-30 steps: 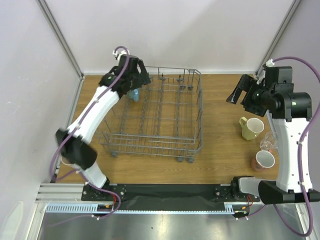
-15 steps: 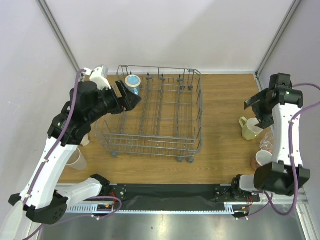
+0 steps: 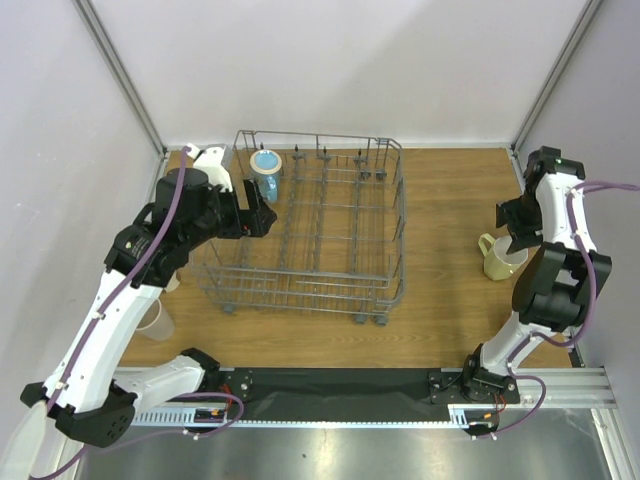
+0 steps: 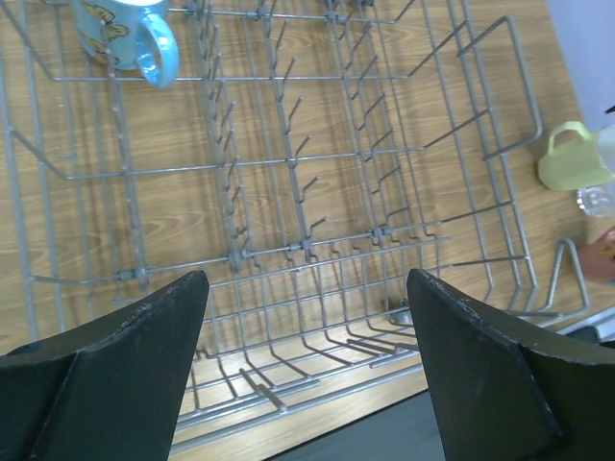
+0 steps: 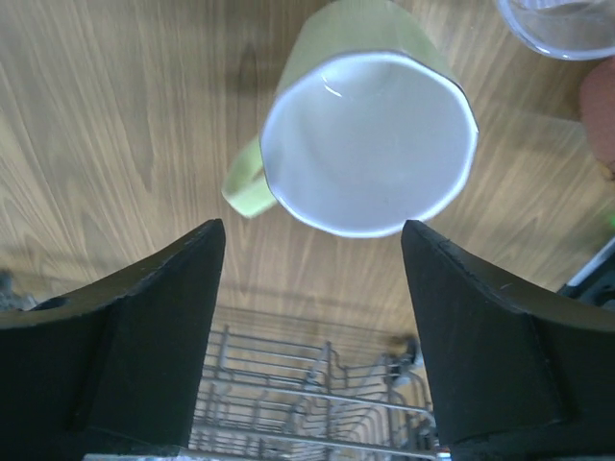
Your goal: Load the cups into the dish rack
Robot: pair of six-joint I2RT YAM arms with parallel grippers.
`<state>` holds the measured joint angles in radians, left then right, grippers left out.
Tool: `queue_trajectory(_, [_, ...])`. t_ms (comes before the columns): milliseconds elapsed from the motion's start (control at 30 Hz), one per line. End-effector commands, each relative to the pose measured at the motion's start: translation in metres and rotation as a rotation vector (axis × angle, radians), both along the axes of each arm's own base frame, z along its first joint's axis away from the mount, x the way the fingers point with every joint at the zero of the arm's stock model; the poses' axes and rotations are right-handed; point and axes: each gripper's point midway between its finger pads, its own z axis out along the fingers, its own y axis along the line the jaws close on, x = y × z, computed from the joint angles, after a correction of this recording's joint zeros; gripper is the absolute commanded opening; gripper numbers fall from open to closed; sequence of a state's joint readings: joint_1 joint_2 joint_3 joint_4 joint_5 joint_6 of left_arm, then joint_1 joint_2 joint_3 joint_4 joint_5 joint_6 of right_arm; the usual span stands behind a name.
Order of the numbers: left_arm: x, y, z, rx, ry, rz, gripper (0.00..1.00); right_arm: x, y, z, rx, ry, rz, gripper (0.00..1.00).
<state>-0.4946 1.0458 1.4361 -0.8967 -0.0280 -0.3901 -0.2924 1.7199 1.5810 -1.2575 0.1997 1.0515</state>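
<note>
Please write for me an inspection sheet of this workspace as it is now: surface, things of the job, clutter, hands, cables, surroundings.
Surface: wooden table, no spills seen.
Job's things: dish rack on the table, centre-left, holding one blue cup in its far left corner. The pale yellow mug, clear glass and pink cup stand on the table at the right. A beige cup is at the left, partly hidden by the arm.
Clutter: nothing seen.
Hands: left hand open, empty, above the rack; right hand open, empty, above the yellow mug.
Cables: purple cables run along both arms.
Surroundings: pale walls on three sides.
</note>
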Motion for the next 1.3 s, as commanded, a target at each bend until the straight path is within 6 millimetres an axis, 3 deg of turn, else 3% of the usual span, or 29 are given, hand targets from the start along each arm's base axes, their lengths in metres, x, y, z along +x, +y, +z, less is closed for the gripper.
queue_trajectory(0, [0.007, 0.008, 0.015, 0.05, -0.065, 0.009, 0.9, 0.014, -0.013, 0.011, -0.043, -0.042, -0.088, 0.78])
queue_trajectory(400, [0.005, 0.01, 0.022, 0.058, -0.062, 0.009, 0.9, 0.012, -0.024, -0.036, -0.047, 0.05, -0.133, 0.68])
queue_trajectory(633, [-0.001, 0.004, 0.033, 0.006, -0.041, 0.002, 0.9, 0.012, -0.022, -0.063, -0.029, 0.071, -0.114, 0.46])
queue_trajectory(800, [-0.009, 0.002, 0.045, -0.045, -0.027, 0.004, 0.89, 0.02, -0.018, -0.062, -0.019, 0.018, -0.072, 0.1])
queue_trajectory(833, [-0.013, 0.002, 0.045, -0.055, -0.015, 0.001, 0.89, 0.023, -0.015, -0.057, -0.006, 0.0, -0.061, 0.0])
queue_trajectory(900, [-0.02, -0.007, 0.05, -0.112, 0.007, -0.029, 0.89, 0.028, -0.003, -0.041, 0.016, -0.048, -0.025, 0.0])
queue_trajectory(1000, [-0.026, -0.015, 0.059, -0.18, 0.036, -0.045, 0.89, 0.04, 0.037, 0.0, 0.088, -0.179, 0.055, 0.0])
queue_trajectory(1067, [-0.026, -0.021, 0.064, -0.212, 0.056, -0.05, 0.89, 0.05, 0.059, 0.035, 0.095, -0.28, 0.124, 0.0])
queue_trajectory(1100, [-0.027, -0.025, 0.077, -0.256, 0.051, -0.053, 0.89, 0.051, 0.069, 0.057, 0.083, -0.338, 0.174, 0.0])
queue_trajectory(1133, [-0.032, -0.033, 0.082, -0.292, 0.067, -0.091, 0.89, 0.053, 0.088, 0.073, 0.082, -0.378, 0.24, 0.0])
queue_trajectory(1200, [-0.032, -0.046, 0.096, -0.39, 0.088, -0.113, 0.89, 0.055, 0.109, 0.123, 0.06, -0.525, 0.366, 0.0])
queue_trajectory(1267, [-0.036, -0.065, 0.106, -0.489, 0.112, -0.188, 0.89, 0.057, 0.143, 0.164, 0.058, -0.676, 0.499, 0.0])
